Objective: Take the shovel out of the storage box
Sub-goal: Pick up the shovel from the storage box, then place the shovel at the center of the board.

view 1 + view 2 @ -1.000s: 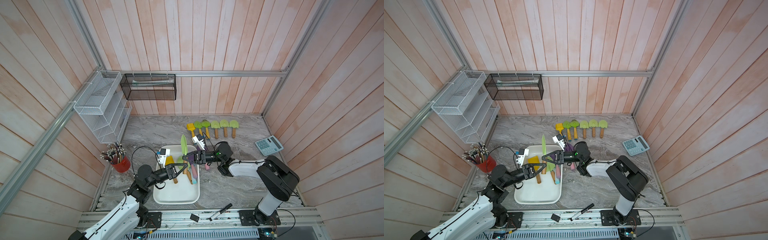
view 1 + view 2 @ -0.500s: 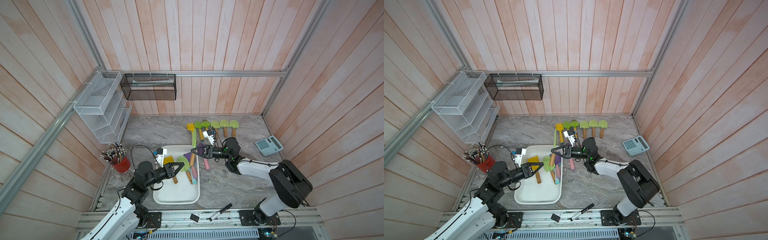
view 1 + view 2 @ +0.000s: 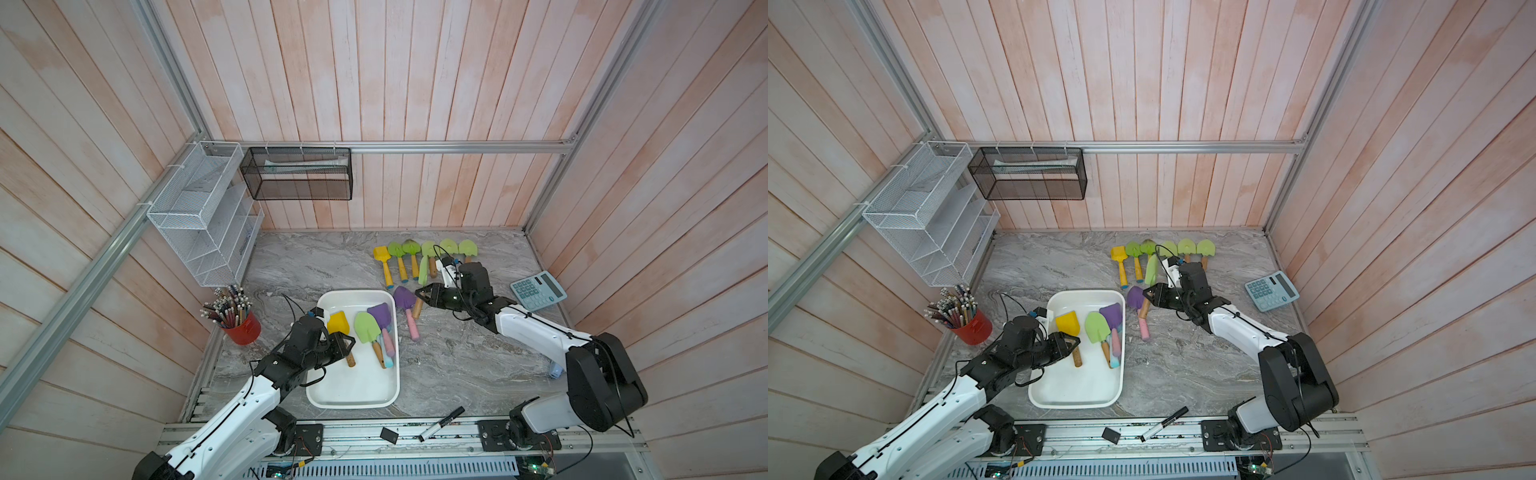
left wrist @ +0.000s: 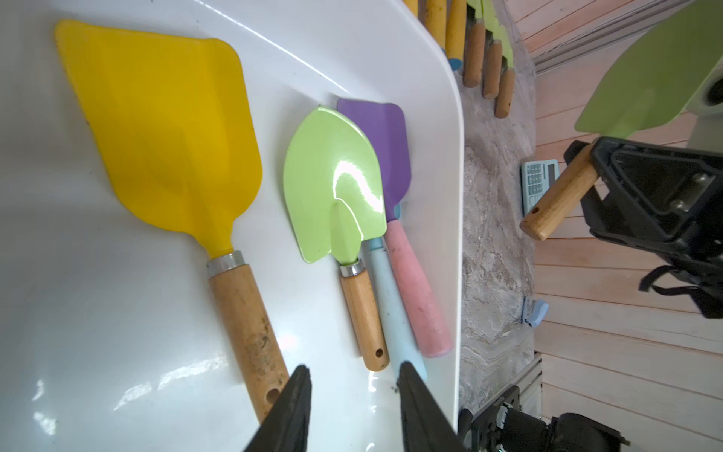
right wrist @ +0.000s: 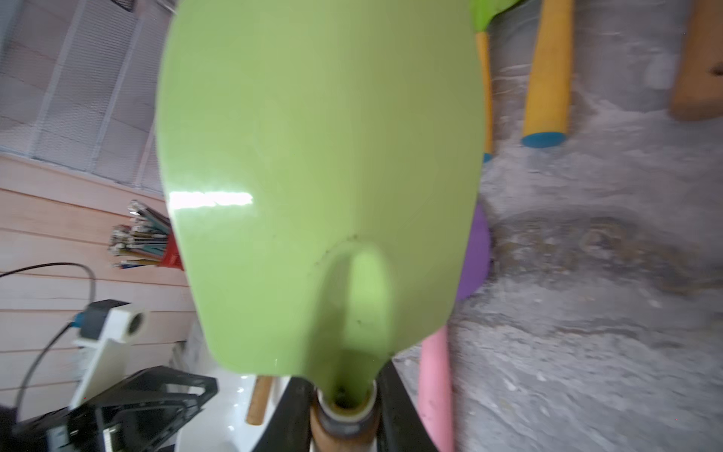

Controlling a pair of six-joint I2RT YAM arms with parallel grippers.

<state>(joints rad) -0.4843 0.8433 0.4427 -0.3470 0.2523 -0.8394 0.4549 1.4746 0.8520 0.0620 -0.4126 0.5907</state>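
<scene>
Right wrist view is almost filled by the blade of the green shovel (image 5: 321,176). The right gripper (image 5: 344,415) clamps its wooden handle close under the blade, a hold that should keep the blade from swinging. In a top view this shovel (image 3: 423,270) hangs clear of the storage box (image 3: 353,405), which sits toward the tabletop's near edge. The shovel is over the tabletop beyond the box's far right corner, close to the row of shovels (image 3: 424,251) laid along the far edge, so it is probably bound for the spot just short of that row, beside the purple shovel on the tabletop. The left gripper (image 4: 354,375) hovers over the box's left side, its jaws part-way apart with nothing between them. It is lined up by the handles of the yellow shovel (image 4: 164,129) and a second green shovel (image 4: 336,184), likely readying the next pick.
</scene>
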